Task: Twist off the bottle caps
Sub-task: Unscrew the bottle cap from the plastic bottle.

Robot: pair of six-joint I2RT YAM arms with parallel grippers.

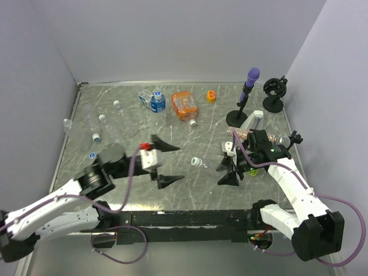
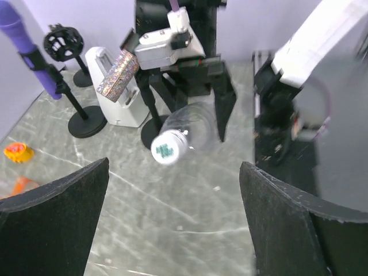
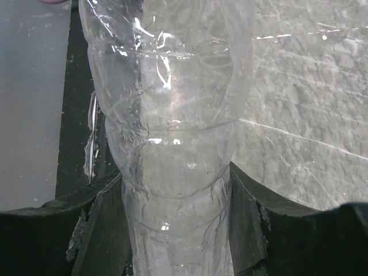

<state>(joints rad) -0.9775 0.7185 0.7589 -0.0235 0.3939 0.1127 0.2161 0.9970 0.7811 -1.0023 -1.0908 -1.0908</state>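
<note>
Left fingers (image 2: 57,213): spread wide, nothing between them. Cap (image 2: 168,148): white, straight ahead just past the tips, roughly centred in the gap, touching neither pad, top face turned toward them. It looks seated on the neck. Bottle (image 2: 195,129): clear, held tilted, long axis sloping down away from the left fingers, cap end nearest. Right fingers (image 3: 106,230): clamped on the bottle body, one each side, at the far end. Judgement: left arm is nearer the cap; advance along the axis, then close.

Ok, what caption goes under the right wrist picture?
Right gripper clamped on a clear bottle, marbled table behind.
</note>
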